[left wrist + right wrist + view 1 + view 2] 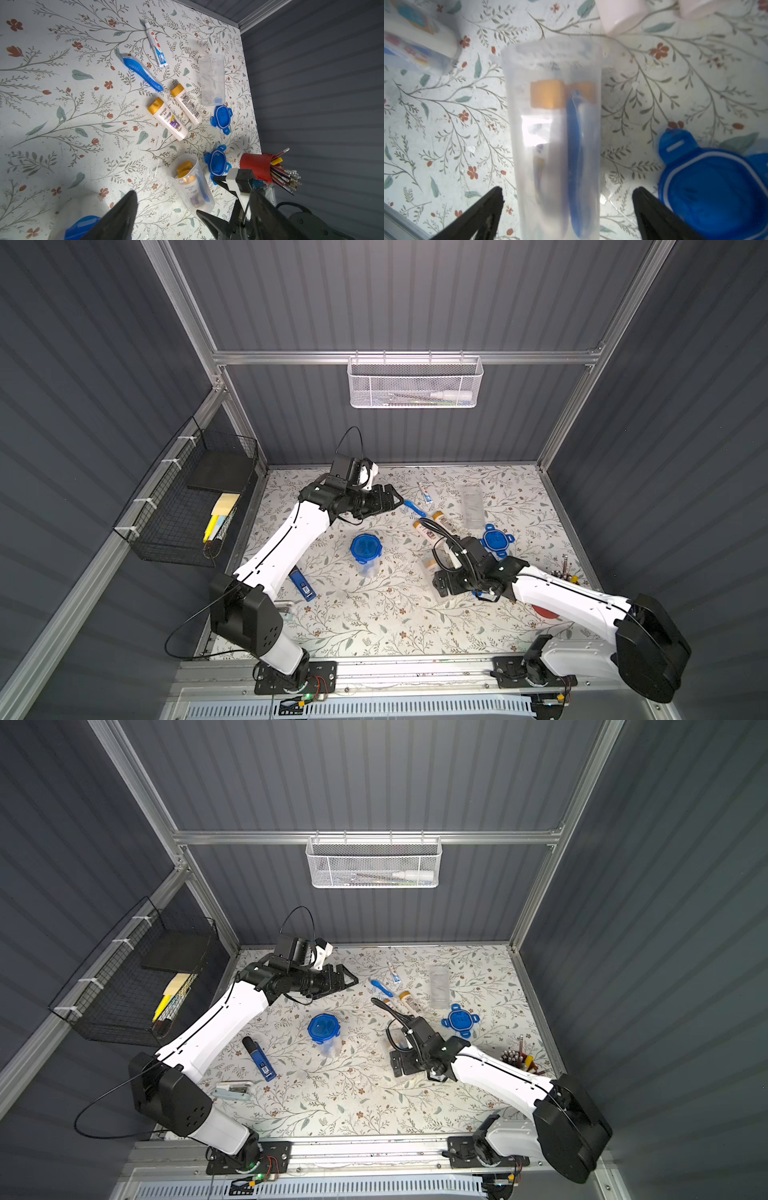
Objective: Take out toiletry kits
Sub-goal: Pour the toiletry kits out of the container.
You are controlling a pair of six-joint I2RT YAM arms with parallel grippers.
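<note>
Right wrist view sets us just behind a clear plastic jar [554,128] lying on its side on the floral tabletop [446,124]. We take this loaded jar as our landmark. One toiletry kit is not yet taken out of it: we can make out tan-capped cream bottles [547,94] and a blue toothbrush [574,158] through the wall.

The right gripper [568,188] straddles the jar's closed end, its black fingers [477,214] spread wide and neither one touching the plastic. We judge the spread is there to clear the jar's width before a grasp. Lifting that closed end should let the contents slide out. A round blue clip lid [217,162] lies just beside the jar, so its mouth is open.

Beyond that mouth lies a kit already out: two cream bottles with tan caps [167,119], a second blue toothbrush [142,71] and a white-and-blue toothpaste tube [155,45]. An empty clear jar [212,81] and its blue lid [222,118] lie near them.

The left gripper [394,495] hovers near that second toothbrush, apart from the loaded jar, its fingers parted and holding nothing. We think it hangs there to leave the right arm room. A lidded jar [365,549] stands upright, well apart from the loaded jar on the left arm's side.
</note>
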